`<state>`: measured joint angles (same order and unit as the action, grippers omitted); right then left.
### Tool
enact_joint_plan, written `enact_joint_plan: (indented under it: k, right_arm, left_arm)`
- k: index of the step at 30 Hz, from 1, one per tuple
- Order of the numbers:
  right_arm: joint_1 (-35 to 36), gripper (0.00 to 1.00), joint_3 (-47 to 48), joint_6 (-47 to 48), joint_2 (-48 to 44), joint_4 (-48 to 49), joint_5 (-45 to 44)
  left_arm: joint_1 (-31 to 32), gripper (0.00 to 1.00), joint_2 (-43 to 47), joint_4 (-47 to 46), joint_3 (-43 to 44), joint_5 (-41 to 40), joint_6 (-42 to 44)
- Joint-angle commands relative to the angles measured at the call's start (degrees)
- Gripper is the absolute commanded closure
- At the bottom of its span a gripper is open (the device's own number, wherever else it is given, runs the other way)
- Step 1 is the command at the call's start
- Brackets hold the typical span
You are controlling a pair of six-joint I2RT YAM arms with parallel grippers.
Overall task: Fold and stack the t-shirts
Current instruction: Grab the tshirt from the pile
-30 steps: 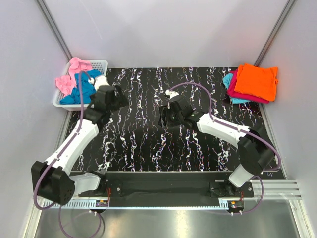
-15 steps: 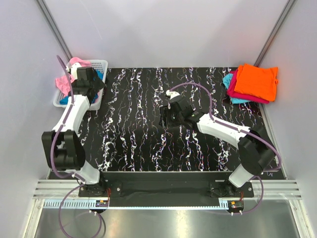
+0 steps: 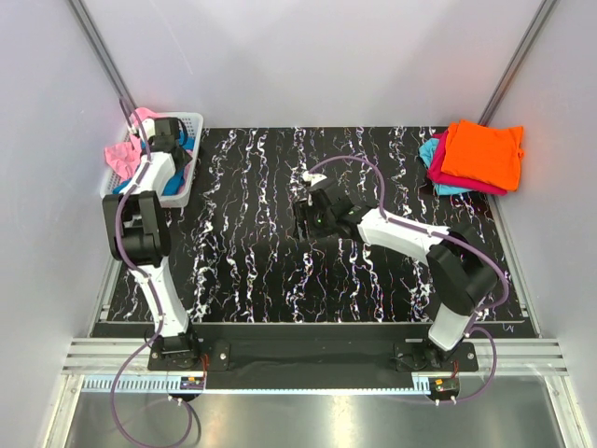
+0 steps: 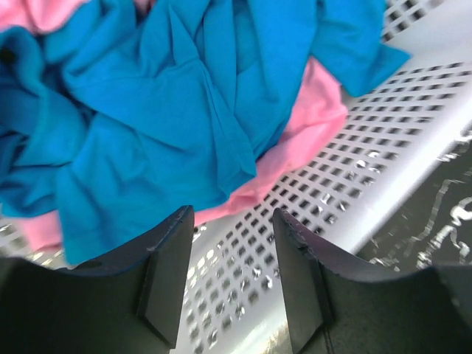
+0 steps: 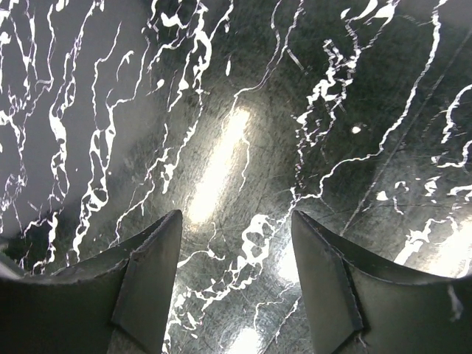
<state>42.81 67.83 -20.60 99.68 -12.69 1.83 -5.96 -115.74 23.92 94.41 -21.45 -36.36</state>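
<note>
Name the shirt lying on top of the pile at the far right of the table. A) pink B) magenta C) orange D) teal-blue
C: the orange t-shirt covers the top of the pile, with only the edges of the magenta t-shirt and the light cyan t-shirt showing from under it.

Pale grey walls (image 3: 308, 56), black white-veined tabletop (image 3: 252, 271), metal corner posts (image 3: 98, 47)
</note>
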Motion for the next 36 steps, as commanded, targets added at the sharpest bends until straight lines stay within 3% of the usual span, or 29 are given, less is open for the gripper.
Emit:
enact_joint_plan:
  k: [1, 7, 12, 15, 26, 31, 34, 35, 36]
  right_arm:
    - [-0.09, 0.32, 2.48, 1.35, 0.17, 1.79, 2.04]
    - [-0.97, 0.32, 2.3, 1.44, 0.34, 2.05, 3.27]
    - [-1.41, 0.32, 1.95, 0.74, 0.69, 2.4, 3.97]
    - [-1.5, 0.32, 2.21, 0.65, 0.78, 2.4, 4.06]
    - [-2.02, 0.32, 2.22, 0.39, 1.04, 2.49, 4.76]
    - [-2.64, 0.32, 2.83, 0.47, 1.04, 2.58, 5.47]
    - [-2.99, 0.32, 2.92, 0.56, 1.31, 2.58, 5.73]
    - [-3.08, 0.32, 2.92, 0.56, 1.48, 2.58, 5.99]
    - [-3.08, 0.32, 2.92, 0.47, 1.92, 2.58, 6.08]
  left_arm:
    - [-0.28, 0.48, -1.76, -0.72, 4.72, -2.8, -1.96]
    - [-0.37, 0.52, -4.84, -0.28, 7.1, -5.88, -2.4]
    - [-0.37, 0.71, -5.89, -0.28, 7.89, -7.29, -1.0]
    - [-0.37, 0.76, -6.34, -0.37, 8.59, -7.2, 0.32]
    - [-0.29, 0.52, -8.79, -0.28, 9.39, -6.94, 1.73]
    - [-0.37, 0.52, -10.38, 0.6, 10.09, -6.67, 0.94]
    - [-0.37, 0.8, -10.82, 0.86, 10.35, -6.23, 0.94]
    - [-0.37, 0.96, -10.73, 0.95, 10.35, -6.32, 0.77]
    - [-0.37, 1.0, -10.47, 0.95, 10.27, -6.06, 0.68]
